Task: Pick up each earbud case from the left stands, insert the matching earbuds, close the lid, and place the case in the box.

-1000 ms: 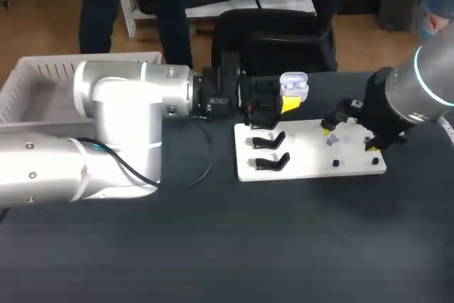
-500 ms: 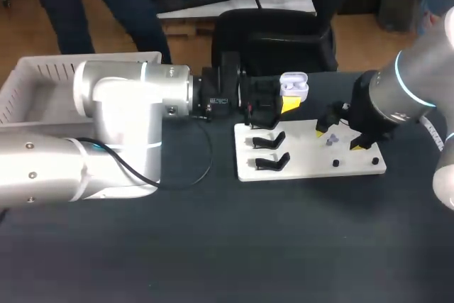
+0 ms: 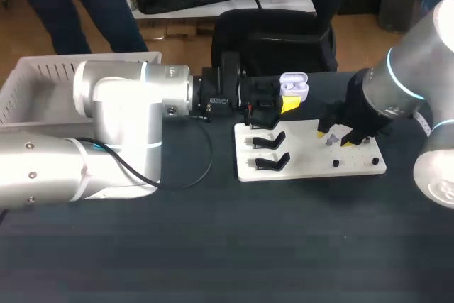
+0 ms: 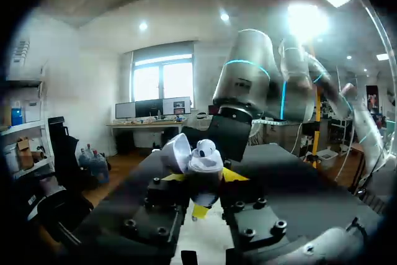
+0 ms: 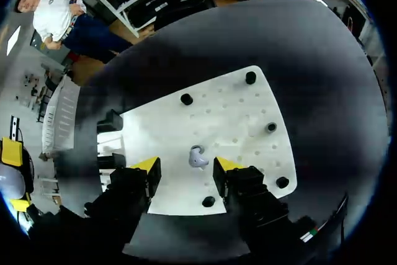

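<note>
Now dark table (image 3: 213,246), white board (image 5: 236,116); left end effector (image 4: 202,183) clamps case (image 4: 198,158); right end effector (image 5: 186,166) apart.

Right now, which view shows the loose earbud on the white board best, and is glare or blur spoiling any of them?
Right wrist view: best, the earbud stands out sharp on the evenly lit board, though the edges curve and darken. Head view: earbud tiny and faint. Left wrist view: strong ceiling-light glare above the open case; the loose earbud does not show there.
</note>
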Robot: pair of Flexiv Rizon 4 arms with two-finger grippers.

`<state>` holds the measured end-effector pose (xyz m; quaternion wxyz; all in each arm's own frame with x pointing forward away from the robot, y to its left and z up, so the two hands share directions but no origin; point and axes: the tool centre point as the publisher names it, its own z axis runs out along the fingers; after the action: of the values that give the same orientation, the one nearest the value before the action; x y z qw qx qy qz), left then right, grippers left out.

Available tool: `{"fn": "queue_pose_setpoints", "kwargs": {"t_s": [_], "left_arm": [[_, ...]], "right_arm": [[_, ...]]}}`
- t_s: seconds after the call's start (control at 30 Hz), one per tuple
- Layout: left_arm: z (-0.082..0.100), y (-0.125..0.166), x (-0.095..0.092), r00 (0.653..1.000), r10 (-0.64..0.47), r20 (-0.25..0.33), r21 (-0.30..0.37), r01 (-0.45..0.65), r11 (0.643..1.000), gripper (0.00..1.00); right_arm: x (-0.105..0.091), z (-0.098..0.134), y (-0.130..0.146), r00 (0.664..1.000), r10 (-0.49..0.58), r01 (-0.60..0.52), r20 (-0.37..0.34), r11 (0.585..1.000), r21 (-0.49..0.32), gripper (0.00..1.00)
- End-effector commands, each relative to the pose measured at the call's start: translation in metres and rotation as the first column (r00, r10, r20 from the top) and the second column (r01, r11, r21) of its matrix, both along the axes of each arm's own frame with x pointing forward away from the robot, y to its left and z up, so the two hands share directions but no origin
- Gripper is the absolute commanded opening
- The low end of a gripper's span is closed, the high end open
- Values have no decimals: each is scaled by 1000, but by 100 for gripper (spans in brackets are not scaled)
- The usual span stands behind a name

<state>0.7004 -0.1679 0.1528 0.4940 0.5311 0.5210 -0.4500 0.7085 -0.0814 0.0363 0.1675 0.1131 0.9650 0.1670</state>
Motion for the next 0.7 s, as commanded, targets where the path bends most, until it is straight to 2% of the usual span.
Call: {"fn": "queue_pose_setpoints", "kwargs": {"t_s": [0.03, 0.2, 0.3, 0.33, 0.37, 0.47, 0.57, 0.7], "left_arm": [[-1, 0, -1, 1000, 5, 5, -7, -5, 1000, 0], [-1, 0, -1, 1000, 5, 5, -7, -5, 1000, 0], [-1, 0, -1, 1000, 5, 5, -7, -5, 1000, 0], [-1, 0, -1, 1000, 5, 5, -7, -5, 1000, 0], [-1, 0, -1, 1000, 5, 5, -7, -5, 1000, 0], [-1, 0, -1, 1000, 5, 5, -7, -5, 1000, 0], [-1, 0, -1, 1000, 5, 5, -7, -5, 1000, 0], [-1, 0, -1, 1000, 5, 5, -7, -5, 1000, 0]], "right_arm": [[1, -3, 1, 1000, -2, 2, -6, 1000, -4, 57], [2, -6, 0, 1000, -5, 5, -13, 1000, -7, 62], [1, -9, -1, 1000, -9, 9, -21, 1000, -9, 57], [1, -9, -2, 1000, -10, 10, -23, 1000, -9, 51], [1, -10, -2, 1000, -13, 12, -24, 1000, -9, 49], [1, -11, -4, 1000, -16, 15, -27, 1000, -10, 49], [0, -11, -5, 999, -19, 18, -29, 1000, -11, 44], [1, -11, -6, 999, -20, 20, -29, 1000, -12, 42]]}}
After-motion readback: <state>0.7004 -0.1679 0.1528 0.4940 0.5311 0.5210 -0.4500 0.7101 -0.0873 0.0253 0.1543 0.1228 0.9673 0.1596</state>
